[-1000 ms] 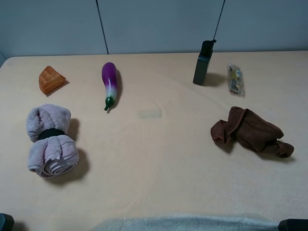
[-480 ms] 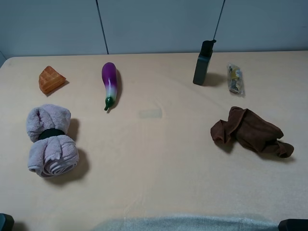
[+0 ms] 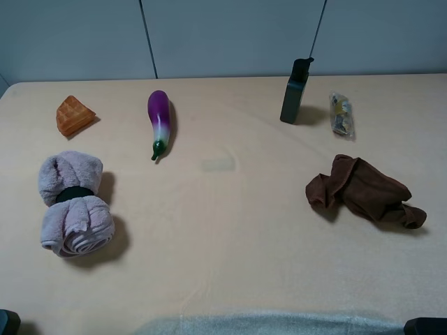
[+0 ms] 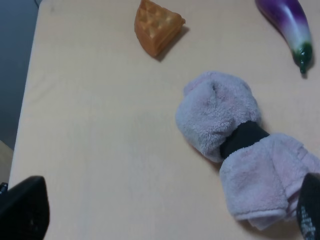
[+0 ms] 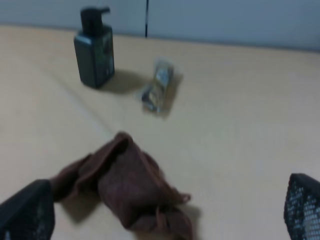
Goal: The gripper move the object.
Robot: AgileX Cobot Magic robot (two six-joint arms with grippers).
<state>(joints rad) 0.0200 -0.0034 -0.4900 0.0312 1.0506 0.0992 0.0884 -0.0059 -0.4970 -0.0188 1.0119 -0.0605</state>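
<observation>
A purple eggplant (image 3: 160, 121) lies at the back left, an orange waffle wedge (image 3: 74, 115) left of it. A rolled pink towel with a black band (image 3: 73, 204) lies at the front left. A dark pump bottle (image 3: 295, 92), a small clear packet (image 3: 341, 114) and a crumpled brown cloth (image 3: 363, 190) are on the right. My left gripper (image 4: 166, 209) is open and empty, back from the towel (image 4: 240, 150) near the table's front. My right gripper (image 5: 164, 210) is open and empty, back from the brown cloth (image 5: 125, 185).
The beige table (image 3: 230, 230) ends at a grey wall behind. A grey strip (image 3: 265, 324) lies along the front edge. Only dark corners of the arms show at the bottom left (image 3: 7, 322) and bottom right (image 3: 424, 325) of the exterior view.
</observation>
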